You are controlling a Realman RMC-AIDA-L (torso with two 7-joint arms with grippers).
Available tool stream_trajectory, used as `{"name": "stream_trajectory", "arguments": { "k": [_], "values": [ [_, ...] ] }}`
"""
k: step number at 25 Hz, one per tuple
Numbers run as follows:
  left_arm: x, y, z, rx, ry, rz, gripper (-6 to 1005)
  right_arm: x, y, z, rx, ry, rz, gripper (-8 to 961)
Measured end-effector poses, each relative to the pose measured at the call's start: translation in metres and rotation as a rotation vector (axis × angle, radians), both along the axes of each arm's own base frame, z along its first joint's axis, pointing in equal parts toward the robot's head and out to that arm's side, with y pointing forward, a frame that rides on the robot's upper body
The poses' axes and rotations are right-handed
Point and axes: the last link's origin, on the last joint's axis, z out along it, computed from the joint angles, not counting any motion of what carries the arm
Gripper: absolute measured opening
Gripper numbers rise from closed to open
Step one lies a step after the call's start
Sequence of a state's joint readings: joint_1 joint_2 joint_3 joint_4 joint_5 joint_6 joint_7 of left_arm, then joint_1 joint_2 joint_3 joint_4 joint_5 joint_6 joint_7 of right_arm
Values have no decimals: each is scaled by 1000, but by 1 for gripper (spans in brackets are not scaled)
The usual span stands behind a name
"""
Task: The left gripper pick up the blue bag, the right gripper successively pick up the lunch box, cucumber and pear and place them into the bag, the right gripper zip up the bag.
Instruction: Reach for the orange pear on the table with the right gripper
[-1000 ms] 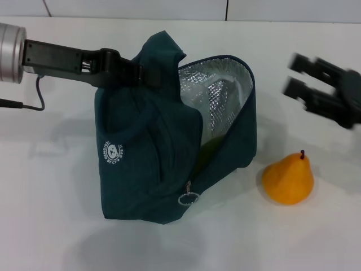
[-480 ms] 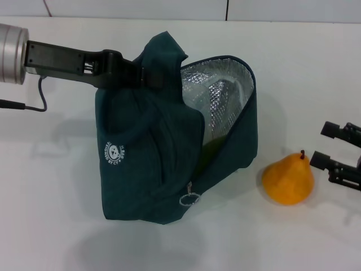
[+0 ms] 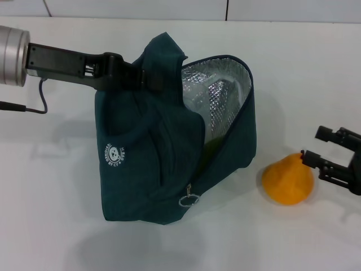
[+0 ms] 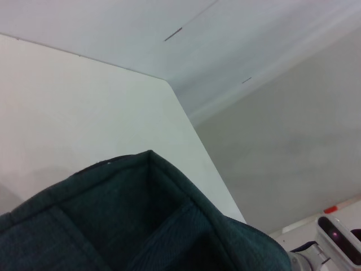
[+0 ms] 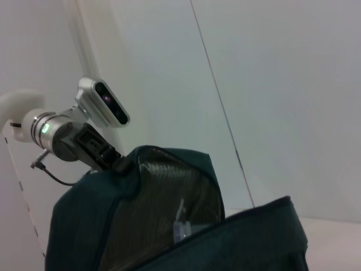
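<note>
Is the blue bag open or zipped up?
Open: the blue bag gapes at the top, showing its silver foil lining.

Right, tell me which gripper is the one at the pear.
The right gripper: its open fingers reach the pear on the table. The left gripper is up at the blue bag, clamped on its top edge.

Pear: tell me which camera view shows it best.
The head view. There the pear sits whole on the table, beside the blue bag, with the right end effector open at its top. The left wrist and right wrist views show bag fabric, but no pear.
</note>
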State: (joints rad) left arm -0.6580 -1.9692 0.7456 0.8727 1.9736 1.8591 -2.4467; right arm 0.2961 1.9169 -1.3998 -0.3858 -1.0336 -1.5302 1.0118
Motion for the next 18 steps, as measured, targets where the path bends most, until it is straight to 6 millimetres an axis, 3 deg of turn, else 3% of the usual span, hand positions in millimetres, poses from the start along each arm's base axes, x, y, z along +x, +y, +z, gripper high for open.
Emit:
{"name": "stream_trajectory", "arguments": {
  "k": [9, 18],
  "values": [
    [0, 0, 0, 0, 2, 0, 40, -6, 4, -21, -42, -35, -2, 572],
    [0, 0, -1, -2, 2, 1, 40, -7, 6, -23, -34, -42, -9, 412]
  ]
}}
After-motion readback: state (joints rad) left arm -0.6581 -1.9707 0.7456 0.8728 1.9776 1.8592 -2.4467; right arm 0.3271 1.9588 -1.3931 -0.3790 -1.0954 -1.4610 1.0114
